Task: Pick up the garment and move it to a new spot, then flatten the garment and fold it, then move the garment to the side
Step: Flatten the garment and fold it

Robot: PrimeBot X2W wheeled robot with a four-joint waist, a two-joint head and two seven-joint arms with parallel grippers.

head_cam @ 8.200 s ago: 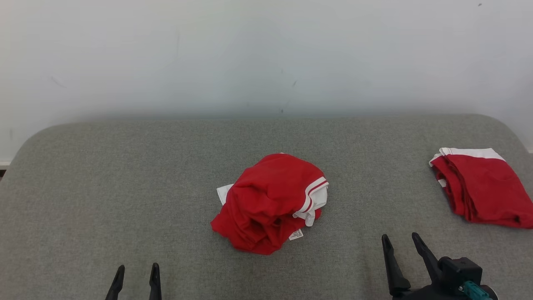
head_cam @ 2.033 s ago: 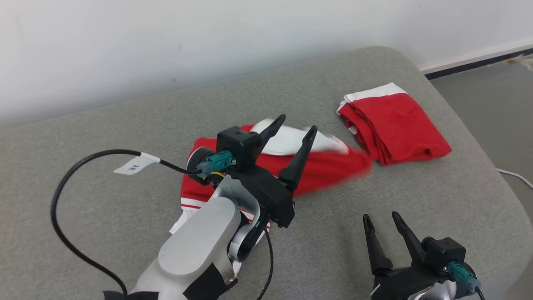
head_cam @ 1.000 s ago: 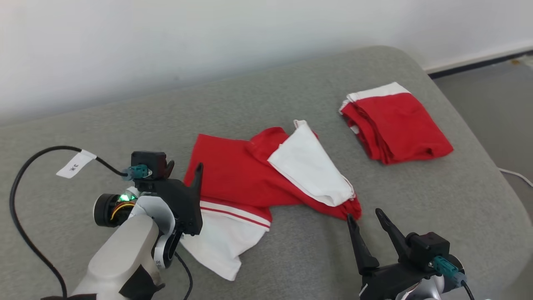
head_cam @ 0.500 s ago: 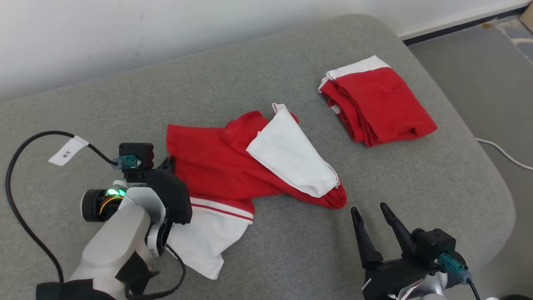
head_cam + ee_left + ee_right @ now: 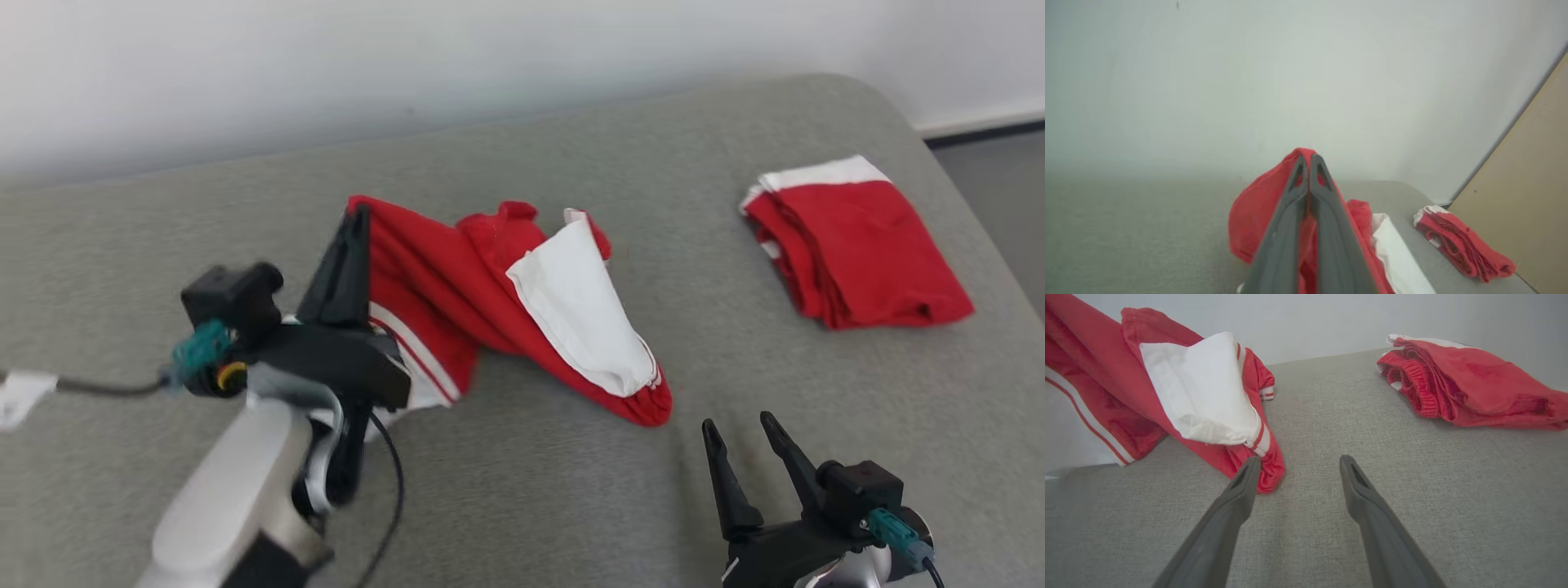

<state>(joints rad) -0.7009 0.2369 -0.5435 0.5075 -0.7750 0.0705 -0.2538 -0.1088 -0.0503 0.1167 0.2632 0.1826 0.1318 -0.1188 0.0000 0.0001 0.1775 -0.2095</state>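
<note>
The garment (image 5: 457, 278) is red with white panels and stripes, and it lies partly lifted on the grey cushion (image 5: 571, 490). My left gripper (image 5: 357, 214) is shut on its left edge and holds that edge raised, so the cloth drapes down toward the right. In the left wrist view the shut fingers (image 5: 1323, 212) pinch red fabric (image 5: 1249, 212) at their tips. My right gripper (image 5: 739, 425) stands open near the front right, a little to the right of the garment's lower corner (image 5: 1267, 473), touching nothing.
A second red and white garment (image 5: 857, 245), folded, lies at the cushion's right end, also in the right wrist view (image 5: 1466, 388). A pale wall (image 5: 408, 57) runs behind. The cushion's right edge drops to a grey floor (image 5: 996, 196). A tan panel (image 5: 1527, 183) stands at the far right.
My left gripper has shut on the garment's left edge and lifted it up and back, pulling the white lower part under. The head camera has shifted. The right gripper stays open but has moved slightly.
</note>
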